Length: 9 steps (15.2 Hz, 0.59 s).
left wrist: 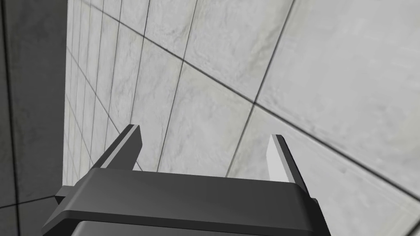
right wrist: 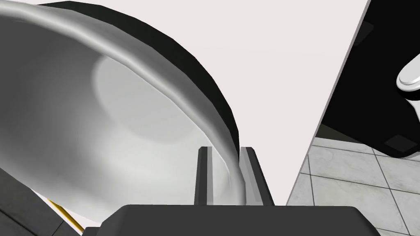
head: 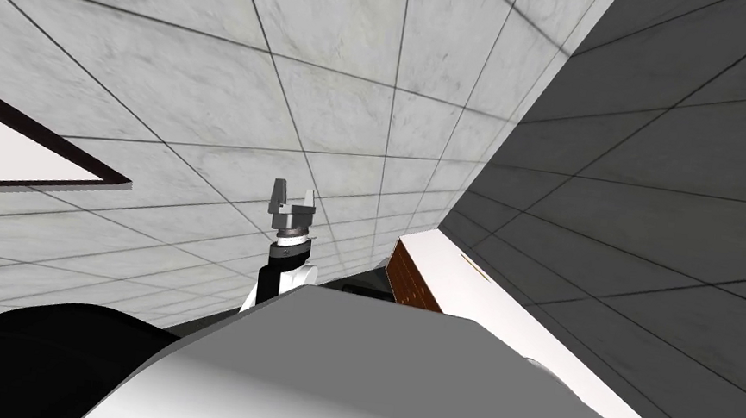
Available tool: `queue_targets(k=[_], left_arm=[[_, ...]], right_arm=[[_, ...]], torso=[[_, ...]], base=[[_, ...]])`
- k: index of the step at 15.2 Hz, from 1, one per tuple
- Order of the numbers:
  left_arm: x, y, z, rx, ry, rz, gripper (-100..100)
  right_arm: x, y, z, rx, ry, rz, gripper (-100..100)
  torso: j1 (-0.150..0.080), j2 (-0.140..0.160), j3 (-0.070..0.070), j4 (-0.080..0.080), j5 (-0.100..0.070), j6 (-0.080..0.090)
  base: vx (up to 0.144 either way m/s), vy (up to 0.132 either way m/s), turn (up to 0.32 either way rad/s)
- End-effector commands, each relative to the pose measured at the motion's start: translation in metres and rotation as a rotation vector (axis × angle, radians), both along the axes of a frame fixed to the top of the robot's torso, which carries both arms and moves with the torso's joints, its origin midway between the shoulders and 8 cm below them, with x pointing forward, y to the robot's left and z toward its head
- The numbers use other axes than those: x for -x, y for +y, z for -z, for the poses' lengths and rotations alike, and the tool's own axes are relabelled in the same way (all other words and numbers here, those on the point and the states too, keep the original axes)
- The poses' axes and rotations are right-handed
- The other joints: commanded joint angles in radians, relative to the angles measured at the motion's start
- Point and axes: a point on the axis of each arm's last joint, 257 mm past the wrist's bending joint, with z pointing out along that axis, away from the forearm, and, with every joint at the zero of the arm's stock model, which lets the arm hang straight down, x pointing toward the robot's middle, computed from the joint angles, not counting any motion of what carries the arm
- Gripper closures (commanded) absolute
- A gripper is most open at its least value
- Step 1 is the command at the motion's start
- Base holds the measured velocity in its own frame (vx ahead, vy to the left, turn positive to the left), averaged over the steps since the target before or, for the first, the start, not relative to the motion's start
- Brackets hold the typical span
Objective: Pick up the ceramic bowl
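Note:
The bowl is light grey and glossy inside with a dark outer wall, and it lies close to my right hand on a flat white surface. My right gripper is shut on the bowl's rim, one finger inside the wall and one outside. The bowl's far side runs out of the picture. My left gripper is raised in front of my chest, and its fingers stand wide apart with nothing between them.
A white-topped unit with a brown side runs along a dark tiled wall to my right. Light tiled floor lies beyond the white surface's edge, beside a black area with a white rounded object.

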Motion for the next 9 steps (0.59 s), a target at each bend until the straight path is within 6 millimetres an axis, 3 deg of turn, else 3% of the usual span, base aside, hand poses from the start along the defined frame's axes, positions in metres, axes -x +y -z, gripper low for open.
queue_targets(k=[1,6,9], left_arm=[[0.000,0.000,0.000,0.000,0.000,0.000,0],[0.000,0.000,0.000,0.000,0.000,0.000,0],[0.000,0.000,0.000,0.000,0.000,0.000,0]], right_arm=[[0.000,0.000,0.000,0.000,0.000,0.000,100],[-0.017,-0.003,-0.021,0.007,0.002,-0.038,100],[-0.018,-0.002,-0.023,0.006,0.003,-0.042,100]], torso=[[0.000,0.000,0.000,0.000,0.000,0.000],[0.003,0.000,0.000,0.000,0.002,0.000],[0.004,0.000,0.000,0.000,0.002,0.000]], base=[[0.000,0.000,0.000],[-0.003,0.021,-0.108],[-0.005,0.024,-0.073]])
